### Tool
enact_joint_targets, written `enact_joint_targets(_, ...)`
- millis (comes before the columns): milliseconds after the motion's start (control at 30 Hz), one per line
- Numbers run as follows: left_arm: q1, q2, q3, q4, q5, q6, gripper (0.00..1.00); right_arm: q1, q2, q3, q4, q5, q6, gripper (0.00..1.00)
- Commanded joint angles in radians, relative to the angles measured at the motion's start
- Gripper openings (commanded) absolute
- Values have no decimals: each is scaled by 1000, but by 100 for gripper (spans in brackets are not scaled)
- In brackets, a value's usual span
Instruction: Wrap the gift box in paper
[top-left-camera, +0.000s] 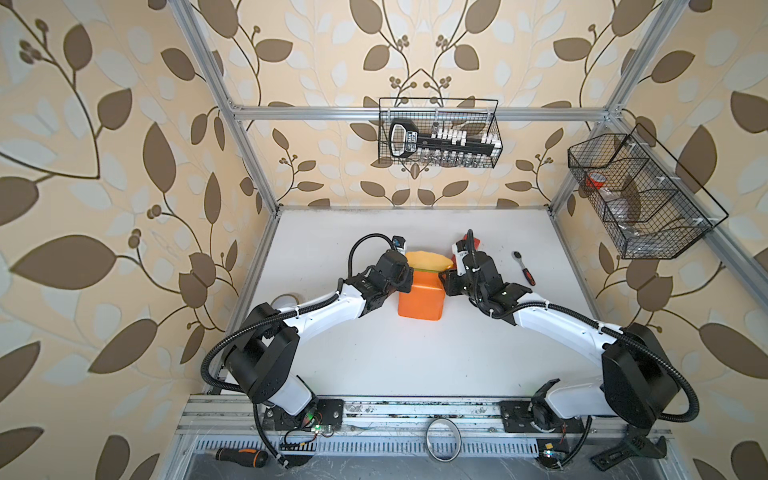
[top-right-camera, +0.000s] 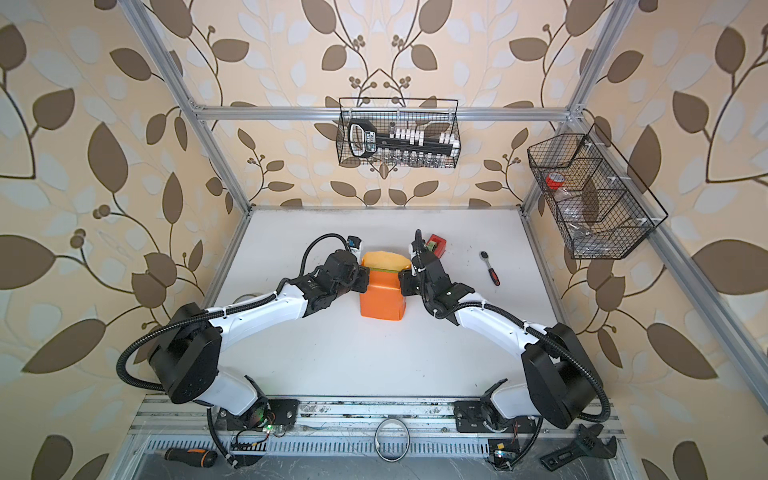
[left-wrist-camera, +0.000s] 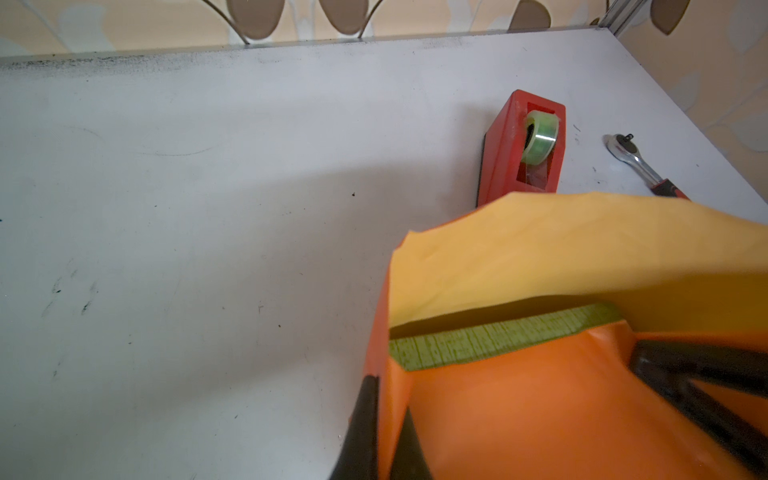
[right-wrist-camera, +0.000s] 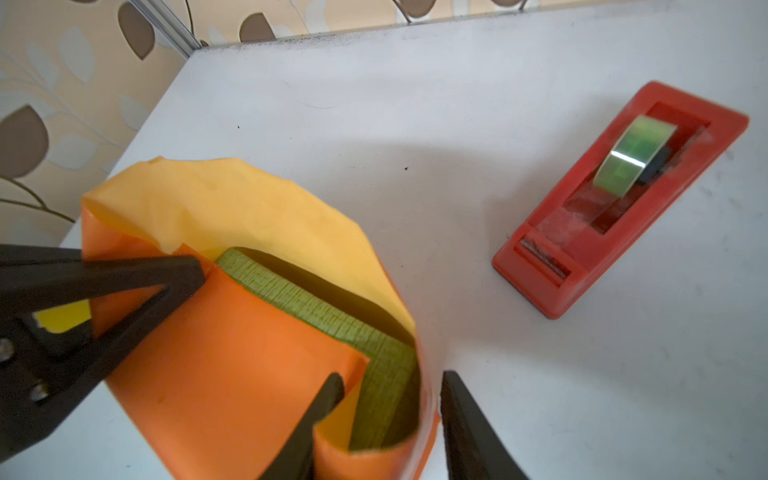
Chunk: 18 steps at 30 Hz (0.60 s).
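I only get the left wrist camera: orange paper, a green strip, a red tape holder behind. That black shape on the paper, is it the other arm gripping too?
Observer: Those are the right fingers, but they're not clamped. The right wrist view shows them apart, one on either side of the paper's upturned edge at a corner of the gift box.
Visitor: How much of the box is covered?
Observer: In both top views the paper, orange side up, covers it right to its near edge; no green shows there.
Visitor: Anything above the table?
Observer: A wire basket hangs on the back rail, holding what looks like a socket set.
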Motion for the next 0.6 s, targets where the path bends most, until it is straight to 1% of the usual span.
enact_joint_targets(0,-21,-34,-12,-32,-44,-33,0,16,38,44,-39,69,-17,30)
enact_joint_targets(200,-39,-76,-46,-24,-76,-70,0,54,74,73,-49,126,-47,18)
enact_joint_targets(367,-44,-82,-75,6,-87,-86,1,63,77,63,-45,151,-71,15)
enact_joint_targets(467,-44,-116,-74,8,-93,-82,12,65,72,52,-34,147,-83,14)
enact_joint_targets(567,-44,-125,-64,1,-127,-80,21,66,65,41,-24,137,-90,14)
